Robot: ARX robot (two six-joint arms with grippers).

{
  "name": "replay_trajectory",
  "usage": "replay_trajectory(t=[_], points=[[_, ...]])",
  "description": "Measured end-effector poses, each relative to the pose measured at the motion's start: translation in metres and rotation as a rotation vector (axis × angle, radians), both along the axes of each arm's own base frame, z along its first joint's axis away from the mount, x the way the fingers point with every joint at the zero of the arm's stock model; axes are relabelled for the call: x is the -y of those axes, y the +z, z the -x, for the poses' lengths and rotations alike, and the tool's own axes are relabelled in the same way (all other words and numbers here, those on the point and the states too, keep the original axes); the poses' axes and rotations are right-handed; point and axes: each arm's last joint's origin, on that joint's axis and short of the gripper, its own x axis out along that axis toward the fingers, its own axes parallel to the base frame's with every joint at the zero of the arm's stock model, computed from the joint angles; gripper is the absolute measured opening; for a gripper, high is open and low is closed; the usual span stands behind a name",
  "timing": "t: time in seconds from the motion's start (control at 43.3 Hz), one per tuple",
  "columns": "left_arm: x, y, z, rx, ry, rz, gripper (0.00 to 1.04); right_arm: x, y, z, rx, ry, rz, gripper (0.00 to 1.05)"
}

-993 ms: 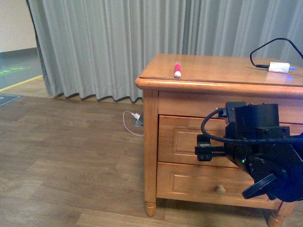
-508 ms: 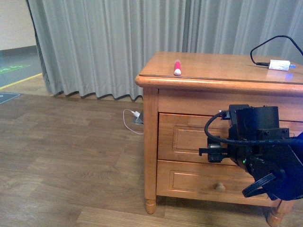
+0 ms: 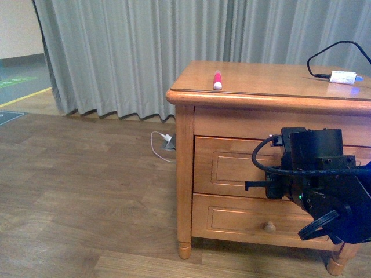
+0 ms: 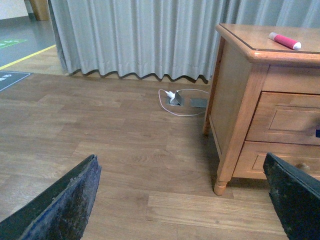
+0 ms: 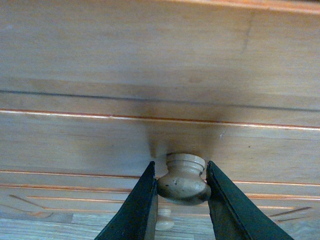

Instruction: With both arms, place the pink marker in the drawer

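Closest in, my right gripper [image 5: 181, 172] is clamped on the round knob [image 5: 185, 186] of the upper drawer [image 3: 225, 168] — 1 finger pressed against each side. The drawer front looks closed. My left gripper [image 4: 181, 161] hangs low over the wood floor [image 4: 115, 145], its 2 fingers spread wide, holding nothing. Farther back, the pink marker [image 3: 217, 80] lies on the cabinet top [image 3: 272, 78] near its front left corner — well apart from the white charger [image 3: 342, 77] at the right. A grey curtain [image 3: 133, 52] hangs behind.
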Motion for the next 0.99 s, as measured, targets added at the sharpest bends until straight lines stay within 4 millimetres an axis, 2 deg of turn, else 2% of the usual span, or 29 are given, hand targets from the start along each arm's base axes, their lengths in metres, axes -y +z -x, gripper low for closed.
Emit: replay_trajectory(t=[0.115, 0.277, 0.577, 0.67, 0.693, 0.762, 0.878, 0.924, 0.993], points=[[0.0, 0.0, 0.0, 0.0, 0.0, 0.0, 0.99, 0.001, 0.001, 0.008, 0.013, 0.021, -0.026, 0.23], [0.0, 0.0, 0.0, 0.0, 0.0, 0.0, 0.99, 0.005, 0.001, 0.035, 0.004, 0.031, -0.049, 0.22], [0.0, 0.0, 0.0, 0.0, 0.0, 0.0, 0.99, 0.008, -0.003, 0.13, -0.033, 0.062, -0.07, 0.22], [0.0, 0.0, 0.0, 0.0, 0.0, 0.0, 0.99, 0.007, -0.003, 0.152, -0.064, 0.072, -0.085, 0.22], [0.0, 0.0, 0.0, 0.0, 0.0, 0.0, 0.99, 0.008, -0.003, 0.156, -0.069, 0.076, -0.085, 0.24], [0.0, 0.0, 0.0, 0.0, 0.0, 0.0, 0.99, 0.01, -0.002, 0.169, -0.085, 0.066, -0.084, 0.39], [0.0, 0.0, 0.0, 0.0, 0.0, 0.0, 0.99, 0.013, 0.004, 0.18, -0.099, 0.064, -0.088, 0.53], [0.0, 0.0, 0.0, 0.0, 0.0, 0.0, 0.99, 0.015, 0.01, 0.186, -0.102, 0.069, -0.093, 0.6], [0.0, 0.0, 0.0, 0.0, 0.0, 0.0, 0.99, 0.019, 0.033, 0.2, -0.098, 0.087, -0.11, 0.76]])
